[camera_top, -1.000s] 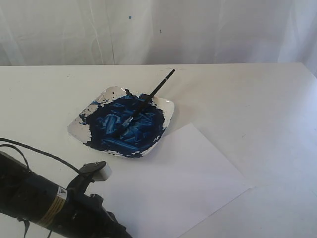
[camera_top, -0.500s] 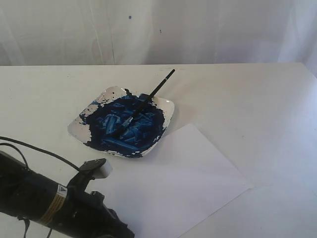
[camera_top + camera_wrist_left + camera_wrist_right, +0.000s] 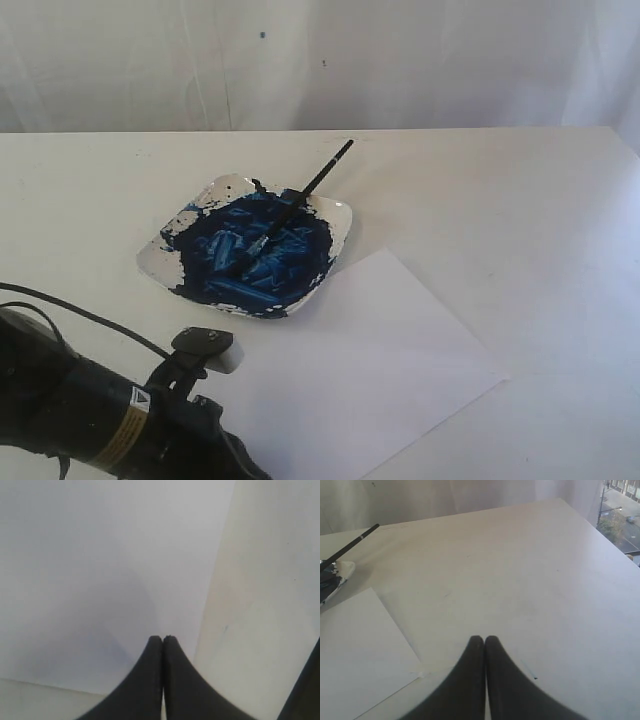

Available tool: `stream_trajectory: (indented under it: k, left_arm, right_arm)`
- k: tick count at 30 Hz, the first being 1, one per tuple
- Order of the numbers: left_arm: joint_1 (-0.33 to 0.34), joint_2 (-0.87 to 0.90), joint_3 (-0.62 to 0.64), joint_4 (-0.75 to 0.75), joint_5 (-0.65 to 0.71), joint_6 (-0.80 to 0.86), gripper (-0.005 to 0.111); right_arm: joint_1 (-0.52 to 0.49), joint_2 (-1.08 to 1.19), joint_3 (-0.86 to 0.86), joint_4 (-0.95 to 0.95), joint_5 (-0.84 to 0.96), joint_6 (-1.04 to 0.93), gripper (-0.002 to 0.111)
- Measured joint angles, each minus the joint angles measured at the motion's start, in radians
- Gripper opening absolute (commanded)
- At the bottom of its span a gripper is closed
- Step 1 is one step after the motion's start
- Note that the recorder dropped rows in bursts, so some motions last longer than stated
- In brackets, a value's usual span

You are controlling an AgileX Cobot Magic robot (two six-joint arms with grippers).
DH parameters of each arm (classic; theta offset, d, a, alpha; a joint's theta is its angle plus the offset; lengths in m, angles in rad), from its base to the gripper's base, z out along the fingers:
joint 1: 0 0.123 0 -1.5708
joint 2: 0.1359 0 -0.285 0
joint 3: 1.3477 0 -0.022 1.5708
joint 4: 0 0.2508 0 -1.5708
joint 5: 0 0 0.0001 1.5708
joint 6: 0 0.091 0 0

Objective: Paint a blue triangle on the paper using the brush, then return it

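The black-handled brush (image 3: 300, 196) lies across the white paint dish (image 3: 338, 222), its tip in the dark blue paint and its handle end sticking out past the far rim. The white paper (image 3: 350, 370) lies flat in front of the dish and is blank; no blue triangle shows on it. My left gripper (image 3: 162, 639) is shut and empty, hovering low over the paper (image 3: 100, 570) near one edge. My right gripper (image 3: 484, 640) is shut and empty over bare table beside a corner of the paper (image 3: 360, 645). The brush handle (image 3: 355, 541) shows far off in the right wrist view.
The left arm's black body (image 3: 110, 420) with its cable fills the near left corner of the exterior view. A white curtain (image 3: 320, 60) hangs behind the table's far edge. The table's right edge (image 3: 600, 535) shows in the right wrist view.
The left arm has shifted slightly toward the near edge and right, over the paper's near left part. Brush, dish and paper have not moved.
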Motion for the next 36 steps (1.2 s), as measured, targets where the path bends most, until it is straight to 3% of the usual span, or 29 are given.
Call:
stream_trajectory:
  k: [19, 36]
  left_arm:
    - [0.000, 0.000, 0.000, 0.005, 0.032, 0.000, 0.000]
    - [0.000, 0.000, 0.000, 0.003, -0.028, -0.039, 0.000]
  right_arm:
    - [0.000, 0.000, 0.000, 0.000, 0.000, 0.000, 0.000]
    - [0.000, 0.000, 0.000, 0.000, 0.000, 0.000, 0.000]
